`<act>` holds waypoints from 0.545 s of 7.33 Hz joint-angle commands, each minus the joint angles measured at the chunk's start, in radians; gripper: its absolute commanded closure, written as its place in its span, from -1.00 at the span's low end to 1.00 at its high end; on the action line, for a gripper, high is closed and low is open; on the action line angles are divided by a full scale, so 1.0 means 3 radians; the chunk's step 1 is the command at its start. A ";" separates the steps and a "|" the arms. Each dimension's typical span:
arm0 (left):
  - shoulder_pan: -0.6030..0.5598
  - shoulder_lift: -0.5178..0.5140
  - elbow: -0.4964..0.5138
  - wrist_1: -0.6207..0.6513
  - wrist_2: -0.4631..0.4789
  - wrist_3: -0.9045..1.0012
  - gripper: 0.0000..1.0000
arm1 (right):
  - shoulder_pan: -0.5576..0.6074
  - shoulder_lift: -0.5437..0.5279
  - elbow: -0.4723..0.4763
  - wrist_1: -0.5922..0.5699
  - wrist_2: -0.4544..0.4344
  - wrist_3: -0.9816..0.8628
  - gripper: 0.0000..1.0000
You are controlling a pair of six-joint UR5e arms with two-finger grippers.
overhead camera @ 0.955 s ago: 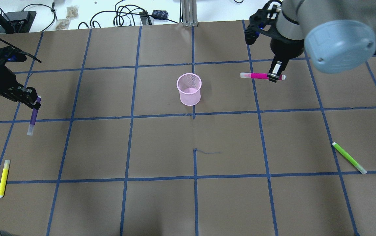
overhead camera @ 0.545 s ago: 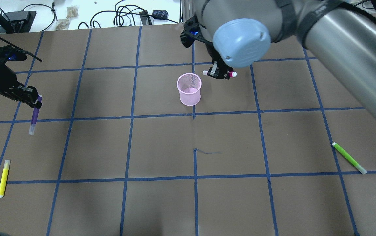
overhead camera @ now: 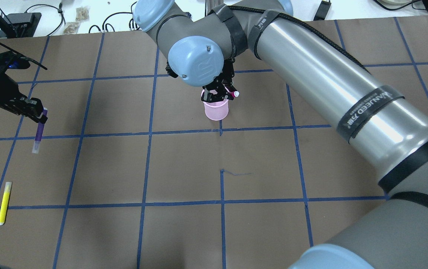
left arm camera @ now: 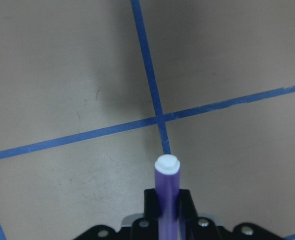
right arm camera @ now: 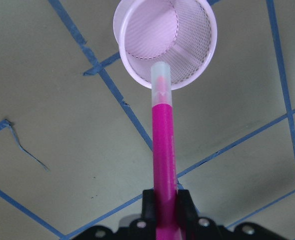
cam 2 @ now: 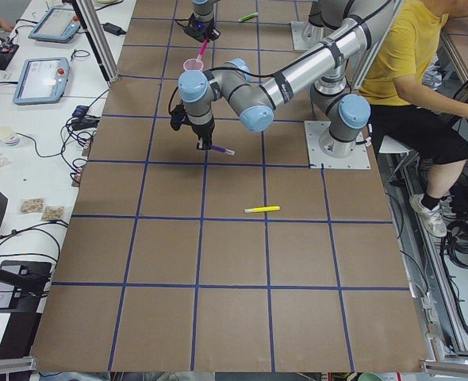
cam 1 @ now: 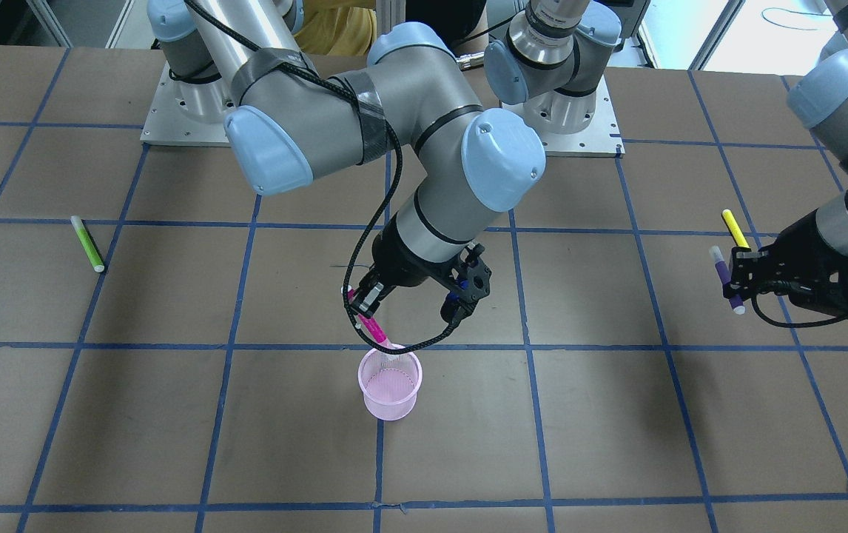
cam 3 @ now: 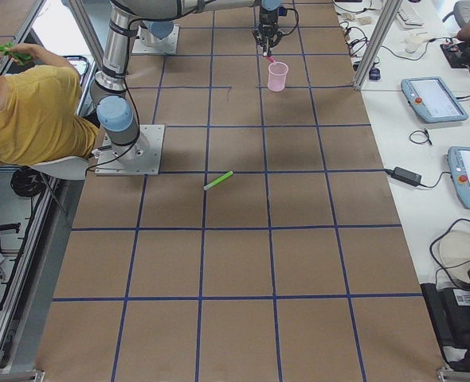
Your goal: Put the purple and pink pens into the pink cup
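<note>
Just below the right pincer point(cam 1: 362, 302), one pink cup point(cam 1: 390, 406) stands upright on the table point(cam 1: 616, 414), its mouth open upward. That pincer is clamped on the one pink pen point(cam 1: 374, 328), gripping it near its back end. The pen slants down and away from the fingers toward the cup. From the right wrist camera the pen point(right arm camera: 162, 145) runs straight out from the pincer point(right arm camera: 162, 202), and its pale cap end overlaps the nearest rim of the cup point(right arm camera: 192, 55). Whether the tip is already past the rim cannot be told. From overhead the pincer point(overhead camera: 217, 95) covers the cup's mouth, and only the cup's wall point(overhead camera: 216, 111) shows under it.

Well off to the side, the left pincer point(overhead camera: 40, 116) is closed on the one purple pen point(overhead camera: 39, 131), held by its upper end above the table. The rest of the pen hangs out beyond the fingers, far from the cup. The left wrist camera shows the pen point(left arm camera: 166, 192) poking out between the jaws over bare table and blue tape lines.

Two more pens lie flat on the table. One yellow pen point(overhead camera: 4, 203) is near the left pincer, on the robot's side of it. One green pen point(cam 1: 88, 243) is well apart from the right pincer, out toward the robot's right end of the table.
</note>
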 commanded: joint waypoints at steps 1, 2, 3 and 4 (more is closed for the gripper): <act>0.0001 0.0001 0.0006 0.0000 -0.0003 0.0000 1.00 | 0.0034 0.0128 -0.0020 -0.0153 -0.0040 -0.0022 0.90; 0.0001 0.0006 0.0011 0.0000 -0.0008 -0.0005 1.00 | 0.0034 0.0199 -0.0020 -0.0265 -0.0030 -0.0027 0.79; -0.0004 0.0001 0.0021 0.0005 -0.0023 -0.0005 1.00 | 0.0034 0.0235 -0.0020 -0.0357 -0.0020 -0.0027 0.57; -0.0009 0.0006 0.0031 0.0020 -0.0084 -0.0015 1.00 | 0.0034 0.0251 -0.0025 -0.0358 -0.0004 -0.0038 -0.32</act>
